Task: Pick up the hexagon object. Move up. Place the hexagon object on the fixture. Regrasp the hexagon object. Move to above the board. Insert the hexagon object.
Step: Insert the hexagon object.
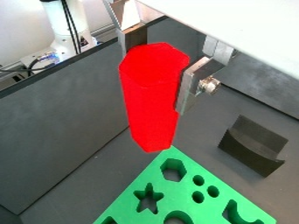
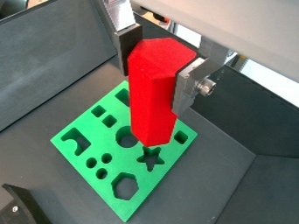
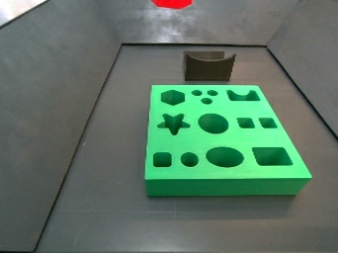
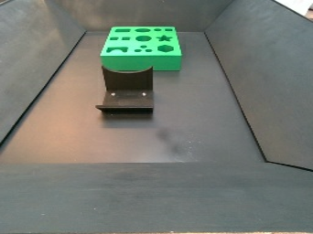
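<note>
1. Gripping the hexagon object, the end effector is clamped on it; both wrist views show the red prism held upright between the silver finger plates.
2. One finger plate presses flat against the prism's side in a wrist view; the opposite finger is mostly hidden behind the piece.
3. Same grip shows in a wrist view from another angle, end effector with a visible finger on the prism's side, hexagon object pointing down.
4. Prism's lower end hangs free, clear of everything beneath it, well above the board.
5. In a wrist view the prism's lower tip overlaps the board near the star cut-out; the hexagon cut-out sits near the board's corner, apart from the tip.
6. In a side view only a red sliver of the hexagon object shows at the frame's upper edge, high over the floor; end effector itself not visible there.
7. Board lies flat on the dark floor, cut-outs facing up, all holes look unfilled.
8. Fixture stands on the floor just beyond the board's far edge, apart from it, nothing resting on it.
9. Other angle: fixture sits just in front of the board, base plate flat on the floor.
10. Fixture also shows in a wrist view, beside the board's corner, not touching the prism.
</note>
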